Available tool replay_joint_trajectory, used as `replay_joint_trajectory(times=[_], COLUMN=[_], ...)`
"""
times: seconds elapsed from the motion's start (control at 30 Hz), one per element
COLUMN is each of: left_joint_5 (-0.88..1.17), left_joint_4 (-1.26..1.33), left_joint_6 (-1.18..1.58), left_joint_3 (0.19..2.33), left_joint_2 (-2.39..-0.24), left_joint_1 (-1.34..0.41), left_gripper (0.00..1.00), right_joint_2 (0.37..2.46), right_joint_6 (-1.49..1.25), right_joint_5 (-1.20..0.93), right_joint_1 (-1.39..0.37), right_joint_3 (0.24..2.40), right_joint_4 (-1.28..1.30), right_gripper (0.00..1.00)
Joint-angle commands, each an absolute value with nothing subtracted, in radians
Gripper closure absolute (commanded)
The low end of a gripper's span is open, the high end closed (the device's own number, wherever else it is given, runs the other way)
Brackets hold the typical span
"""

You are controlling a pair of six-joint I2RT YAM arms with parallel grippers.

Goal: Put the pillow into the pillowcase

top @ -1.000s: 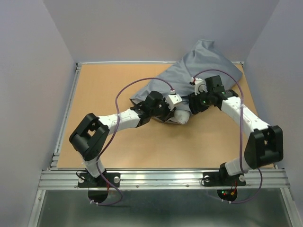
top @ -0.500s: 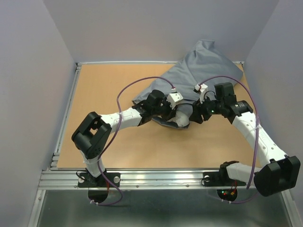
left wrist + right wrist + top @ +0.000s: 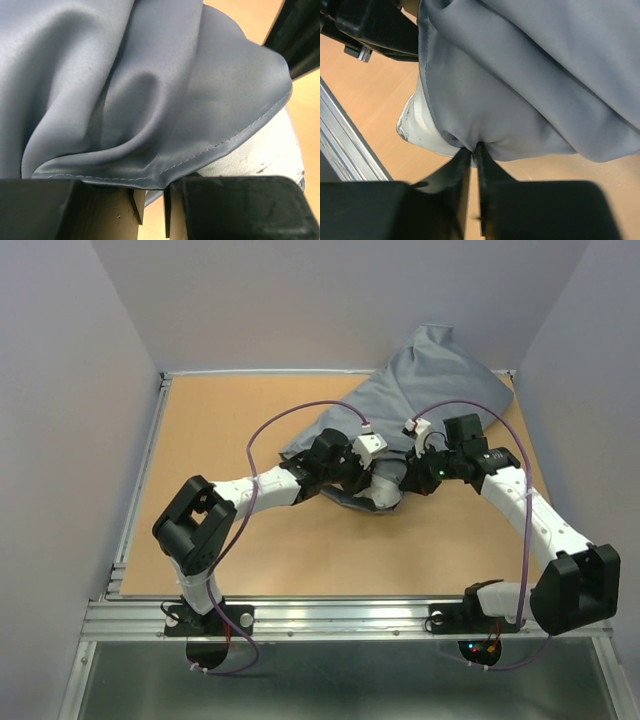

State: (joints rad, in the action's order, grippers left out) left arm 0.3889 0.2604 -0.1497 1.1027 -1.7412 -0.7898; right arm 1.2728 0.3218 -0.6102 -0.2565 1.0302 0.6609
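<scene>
The blue-grey pillowcase [image 3: 430,380] lies bunched at the back right of the table, its open hem pulled toward the middle. The off-white pillow [image 3: 385,492] shows only as a small end sticking out under that hem; the rest is covered. My left gripper [image 3: 352,472] is at the hem's left side, and in the left wrist view its jaws [image 3: 150,202] stand nearly together on the stitched hem of the pillowcase [image 3: 150,75], with the pillow [image 3: 260,155] to the right. My right gripper [image 3: 474,150] is shut on a pinch of pillowcase [image 3: 530,75] beside the pillow [image 3: 420,132].
The wooden table [image 3: 250,540] is bounded by a metal rail [image 3: 340,615] at the near edge and grey walls on three sides. Purple cables [image 3: 290,415] arc over both arms. The left arm's black wrist [image 3: 370,25] sits close to my right gripper.
My right gripper has risen a little beside the pillow's end and closed on the pillowcase hem, its elbow swinging out to the right. The left gripper has stayed in place at the hem.
</scene>
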Motion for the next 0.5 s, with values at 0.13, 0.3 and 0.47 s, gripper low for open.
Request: replay_joint_trajectory(times=[0.13, 0.3, 0.47], left_joint_5=[0.38, 0.385, 0.31], left_joint_4=[0.345, 0.359, 0.328], left_joint_6=[-0.092, -0.037, 0.046], left_joint_3=[1.242, 1.35, 1.517], left_joint_2=[-1.787, -1.864, -1.988], left_joint_1=[-0.776, -0.776, -0.776], left_gripper=[0.76, 0.8, 0.88], right_joint_2=[1.074, 0.901, 0.896], right_joint_6=[0.354, 0.384, 0.345], right_joint_5=[-0.877, -0.983, -0.953], right_joint_1=[-0.27, -0.328, -0.342], right_joint_3=[1.097, 1.128, 1.147], right_joint_4=[0.806, 0.996, 0.954], right_gripper=[0.99, 0.99, 0.99])
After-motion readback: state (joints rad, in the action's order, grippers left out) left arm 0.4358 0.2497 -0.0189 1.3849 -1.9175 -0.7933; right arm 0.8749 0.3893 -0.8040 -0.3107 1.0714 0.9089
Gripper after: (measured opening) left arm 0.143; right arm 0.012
